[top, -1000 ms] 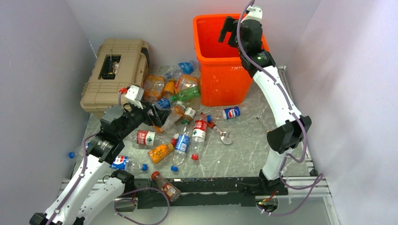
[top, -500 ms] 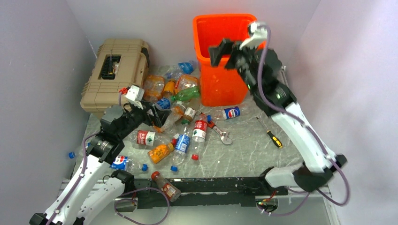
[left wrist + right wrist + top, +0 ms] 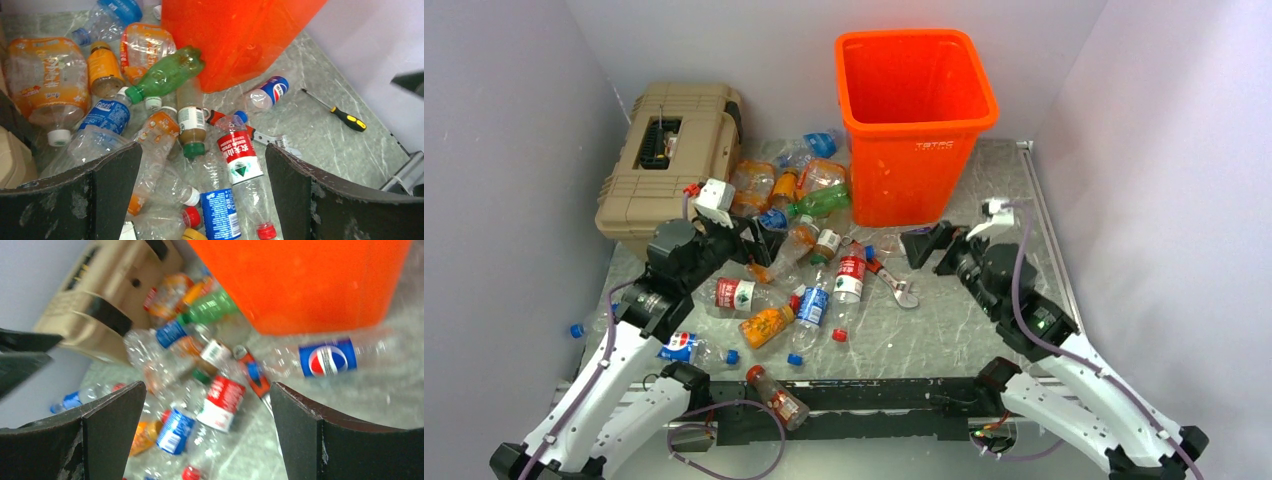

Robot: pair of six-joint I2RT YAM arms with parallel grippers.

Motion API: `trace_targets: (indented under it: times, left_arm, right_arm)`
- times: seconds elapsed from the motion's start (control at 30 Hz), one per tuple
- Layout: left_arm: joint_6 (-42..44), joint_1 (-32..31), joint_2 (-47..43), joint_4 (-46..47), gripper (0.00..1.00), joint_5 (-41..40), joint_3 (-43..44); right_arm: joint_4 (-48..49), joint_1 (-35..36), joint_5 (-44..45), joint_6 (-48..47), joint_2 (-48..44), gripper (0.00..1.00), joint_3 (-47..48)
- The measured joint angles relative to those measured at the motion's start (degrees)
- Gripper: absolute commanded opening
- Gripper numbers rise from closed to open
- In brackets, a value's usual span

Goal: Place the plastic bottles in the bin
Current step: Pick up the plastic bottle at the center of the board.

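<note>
Both pairs of jaws are held spread wide, and nothing is gripped in either. The left gripper (image 3: 757, 240) is hung over the bottles (image 3: 811, 300), which are strewn across the table (image 3: 964, 325) between the toolbox (image 3: 664, 150) and the bin (image 3: 919, 160), the nearest lying right at the bin's foot. The right gripper (image 3: 929, 247) is poised high just before the bin, over a blue-labelled bottle (image 3: 327, 357) beside its wall (that view is blurred). Marbled table top is seen between the wrench (image 3: 896, 288) and the right wall (image 3: 1164, 150). Both arms are folded, with forearms stretched forward and wrists turned inward toward the pile
</note>
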Motion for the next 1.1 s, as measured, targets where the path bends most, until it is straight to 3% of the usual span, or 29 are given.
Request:
trace_targets:
  times: [0.13,0.33,0.5,0.57,0.77,0.93,1.1]
  left_arm:
    - [-1.2,0.0,1.4,-0.1,1.0,-3.7,0.1]
    - [-2.9,0.0,6.5,-3.8,1.0,-7.2,3.3]
    - [-1.4,-0.1,11.2,-6.4,0.94,-3.4,5.6]
    - [-0.8,-1.0,12.9,-7.0,0.96,-1.0,5.9]
    - [0.4,-11.8,24.0,-12.9,0.98,1.3,12.8]
    - [-0.1,-23.0,32.2,-17.3,0.96,-5.1,19.3]
    - [-2.8,-29.0,40.3,-19.0,0.95,-11.4,23.3]
  right_arm:
    - [-1.8,-0.1,1.6,4.4,-4.7,1.0,-10.1]
    - [-1.8,-0.2,1.7,8.4,-1.0,1.0,-15.0]
    - [0.8,-0.2,-2.7,10.6,3.9,1.0,-20.3]
    - [1.0,-0.2,-3.3,11.1,4.2,1.0,-21.4]
    - [1.8,-0.2,-2.5,11.1,1.9,1.0,-21.6]
    - [1.8,-0.2,-0.6,11.2,0.1,1.0,-21.8]
    - [1.0,-0.2,2.1,11.6,-2.0,1.0,-22.9]
